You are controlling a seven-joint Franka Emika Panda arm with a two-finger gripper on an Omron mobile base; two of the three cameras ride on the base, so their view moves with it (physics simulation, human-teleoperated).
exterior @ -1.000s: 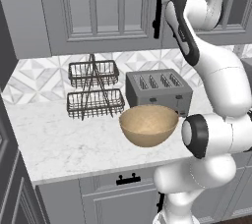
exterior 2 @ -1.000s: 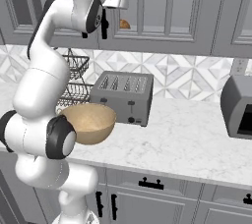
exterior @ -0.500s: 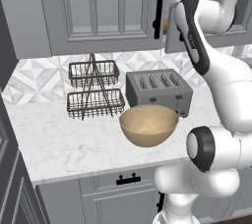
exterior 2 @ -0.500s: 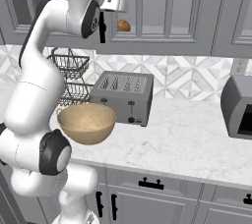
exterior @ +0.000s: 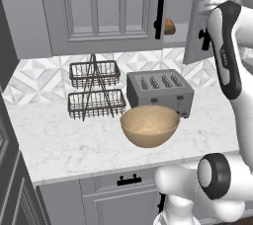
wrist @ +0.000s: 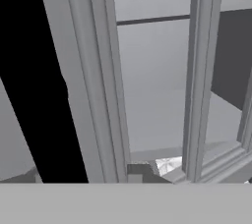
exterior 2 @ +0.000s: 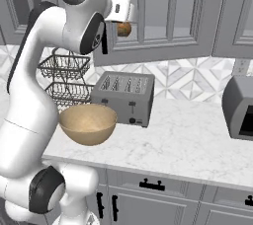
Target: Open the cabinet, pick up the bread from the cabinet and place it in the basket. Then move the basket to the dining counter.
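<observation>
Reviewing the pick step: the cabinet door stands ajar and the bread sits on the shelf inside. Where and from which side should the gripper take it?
Grip the bread across its rounded sides, coming in level from the front through the gap beside the swung-out door. It is a small loaf piece on the cabinet shelf, near the front edge, so a top-down approach looks blocked.

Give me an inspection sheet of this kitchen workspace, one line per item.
Surface: white marble worktop, grey drawers below.
Job's things: cabinet door swung partly open; bread on the shelf inside; basket in front of the toaster.
Clutter: toaster; black wire rack; grey appliance at the right edge of the right base view.
Grippers: gripper up at the cabinet door, jaws hidden.
Cables: nothing seen.
Surroundings: patterned tile backsplash.
</observation>
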